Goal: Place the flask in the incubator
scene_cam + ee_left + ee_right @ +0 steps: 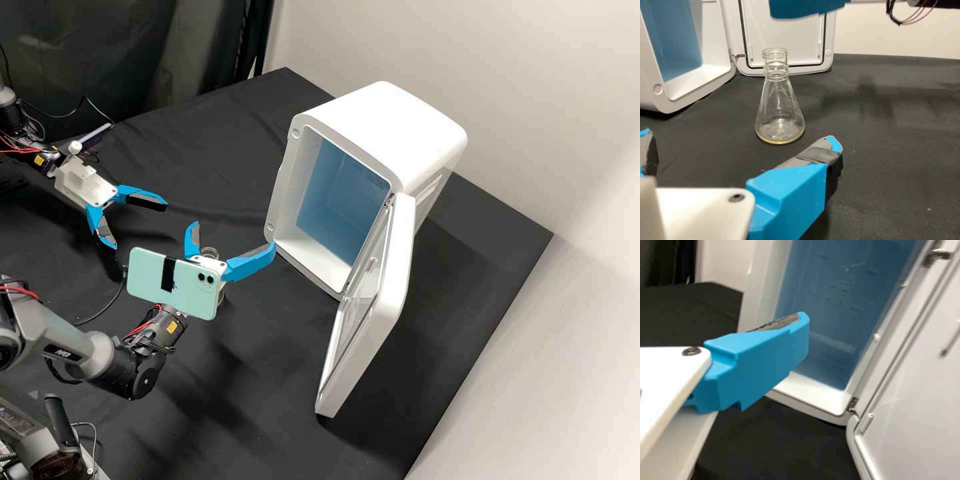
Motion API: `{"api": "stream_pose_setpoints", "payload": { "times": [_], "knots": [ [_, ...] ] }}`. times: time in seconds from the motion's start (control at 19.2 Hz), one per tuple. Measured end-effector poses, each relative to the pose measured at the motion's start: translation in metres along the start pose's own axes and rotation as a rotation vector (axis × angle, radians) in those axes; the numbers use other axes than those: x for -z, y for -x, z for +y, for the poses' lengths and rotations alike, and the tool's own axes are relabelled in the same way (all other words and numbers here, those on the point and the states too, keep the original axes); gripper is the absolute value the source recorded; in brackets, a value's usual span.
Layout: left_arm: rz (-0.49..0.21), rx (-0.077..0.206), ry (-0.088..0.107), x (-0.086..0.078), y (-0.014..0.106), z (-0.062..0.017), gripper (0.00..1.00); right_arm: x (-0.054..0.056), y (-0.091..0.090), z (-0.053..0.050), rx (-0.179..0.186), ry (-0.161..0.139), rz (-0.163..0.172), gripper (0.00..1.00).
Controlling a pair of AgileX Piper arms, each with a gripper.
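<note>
Nearest, the right arm (80, 347) is lying low over the black desk (253, 400), carrying a mint-green phone (177, 280) at its wrist. Just past the phone, the right claw (227, 248) is standing wide open and gripping nothing. One blue finger is curling upward and the other is pointing at the lower front corner of the incubator (393, 133), its tip near the rim.

The flask (780, 107) is standing upright on the desk outside the incubator, showing between those spread fingers in the high view. It is clear glass with an open mouth, and a yellowish ring is showing round its base.

Farther back, the left claw (137, 221) is hanging over the desk with its fingers also spread, facing the flask and apart from it.

Farthest, the white incubator is sitting on the desk. Its door (380, 300) is hanging open to one side, and its blue inner walls and white floor are showing.
</note>
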Motion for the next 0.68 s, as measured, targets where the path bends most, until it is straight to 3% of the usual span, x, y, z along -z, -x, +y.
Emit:
{"api": "stream_pose_setpoints", "payload": {
  "times": [0.21, 0.47, 0.68],
  "knots": [
    [-0.007, -0.003, -0.005, -0.002, 0.000, 0.0008, 1.00, -0.002, -0.001, -0.013, 0.064, 0.027, 0.001, 1.00],
    [-0.010, -0.005, -0.006, -0.003, 0.002, 0.0009, 1.00, -0.008, -0.004, -0.024, 0.122, -0.005, -0.008, 1.00],
    [-0.015, -0.002, -0.006, -0.005, 0.001, 0.0004, 1.00, -0.009, -0.001, -0.031, 0.167, 0.010, 0.006, 1.00]
  ]
}}
